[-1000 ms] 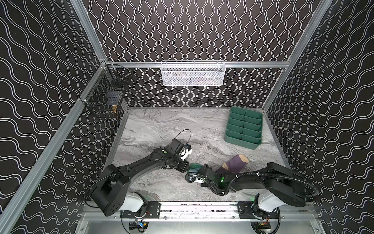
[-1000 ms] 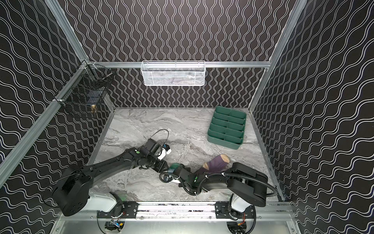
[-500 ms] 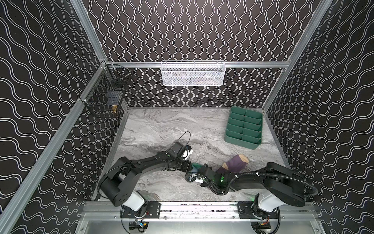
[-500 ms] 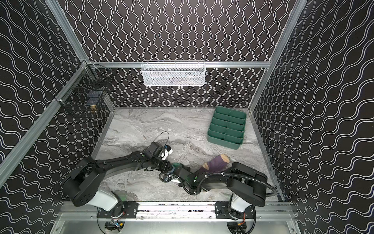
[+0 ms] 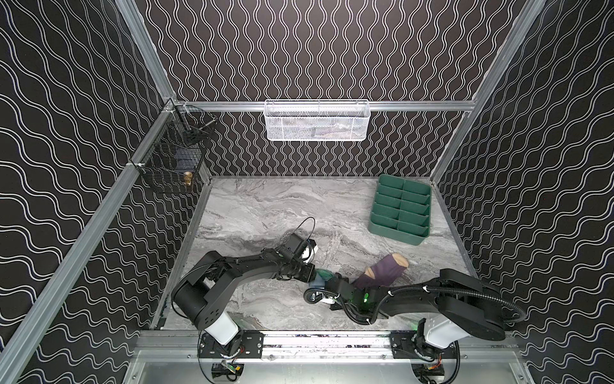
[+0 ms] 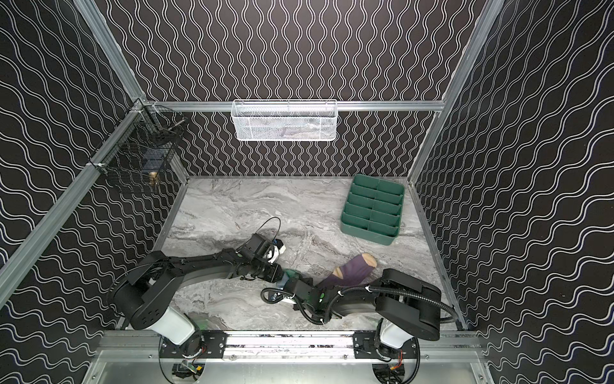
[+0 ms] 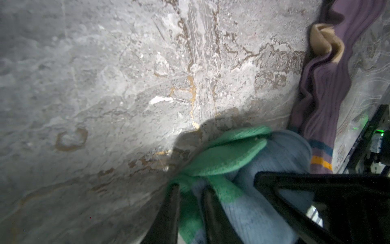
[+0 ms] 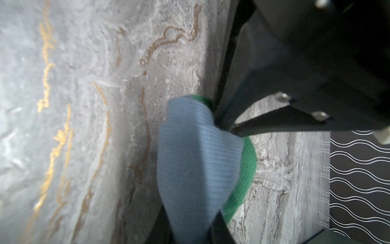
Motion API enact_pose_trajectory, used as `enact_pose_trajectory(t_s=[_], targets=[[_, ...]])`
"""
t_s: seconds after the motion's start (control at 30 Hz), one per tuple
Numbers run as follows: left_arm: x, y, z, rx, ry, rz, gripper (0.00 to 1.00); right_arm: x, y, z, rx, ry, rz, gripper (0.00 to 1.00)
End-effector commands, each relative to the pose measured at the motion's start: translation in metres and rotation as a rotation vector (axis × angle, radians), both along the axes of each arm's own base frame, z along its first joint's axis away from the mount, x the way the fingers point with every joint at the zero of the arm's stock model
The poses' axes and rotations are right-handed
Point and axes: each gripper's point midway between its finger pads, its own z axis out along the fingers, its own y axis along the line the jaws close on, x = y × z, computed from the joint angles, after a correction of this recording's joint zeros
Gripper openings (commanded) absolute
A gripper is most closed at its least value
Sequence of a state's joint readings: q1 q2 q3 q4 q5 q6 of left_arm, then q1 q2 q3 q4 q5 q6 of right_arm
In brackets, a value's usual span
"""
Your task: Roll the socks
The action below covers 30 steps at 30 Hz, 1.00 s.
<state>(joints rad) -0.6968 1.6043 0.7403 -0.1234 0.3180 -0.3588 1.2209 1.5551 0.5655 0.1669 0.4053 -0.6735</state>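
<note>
The light blue sock (image 5: pixel 319 278) is bunched up near the front middle of the table, its green end (image 7: pixel 228 156) toward my left gripper. My left gripper (image 7: pixel 190 188) is shut on a fold of that green and blue fabric. From the opposite side my right gripper (image 8: pixel 190 221) is shut on the blue part (image 8: pixel 196 147) of the same sock. In both top views the two grippers meet at the sock (image 6: pixel 288 277). The purple sock (image 5: pixel 382 272) with tan toe and heel lies flat just right of them, its striped cuff end (image 7: pixel 320 152) touching the blue bundle.
A green divided tray (image 5: pixel 400 212) stands at the back right of the marble table (image 5: pixel 265 206). A white mesh basket (image 5: pixel 317 119) hangs on the back wall and a black wire basket (image 5: pixel 172 159) on the left wall. My right arm (image 5: pixel 432 299) lies low along the front edge.
My left arm has folded down lower toward the table, and its jaws have narrowed onto the sock's green end. The right arm and the purple sock have stayed put.
</note>
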Motion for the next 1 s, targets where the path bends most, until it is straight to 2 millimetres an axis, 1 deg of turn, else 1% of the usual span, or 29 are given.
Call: enact_pose_trajectory(t_s=[0.0,0.33,0.53,0.73,0.83,0.97], targets=[[0.009,0.005,0.000,0.042,-0.050,-0.002,0.24,-0.022,-0.009,-0.018,-0.046,0.104,0.047,0.00],[0.009,0.006,-0.009,0.075,-0.038,-0.031,0.23,-0.026,-0.013,-0.021,-0.046,0.100,0.031,0.00],[0.011,0.004,-0.012,0.088,-0.037,-0.049,0.22,-0.021,-0.017,-0.024,-0.067,0.067,-0.016,0.00],[0.015,-0.002,-0.016,0.094,-0.029,-0.073,0.20,-0.035,-0.006,-0.019,-0.091,0.045,0.086,0.00],[0.018,-0.003,-0.017,0.097,-0.029,-0.081,0.19,-0.041,0.002,-0.015,-0.085,0.062,0.134,0.00],[0.019,-0.005,-0.015,0.091,-0.031,-0.085,0.19,-0.049,0.005,-0.020,-0.114,0.115,0.168,0.00]])
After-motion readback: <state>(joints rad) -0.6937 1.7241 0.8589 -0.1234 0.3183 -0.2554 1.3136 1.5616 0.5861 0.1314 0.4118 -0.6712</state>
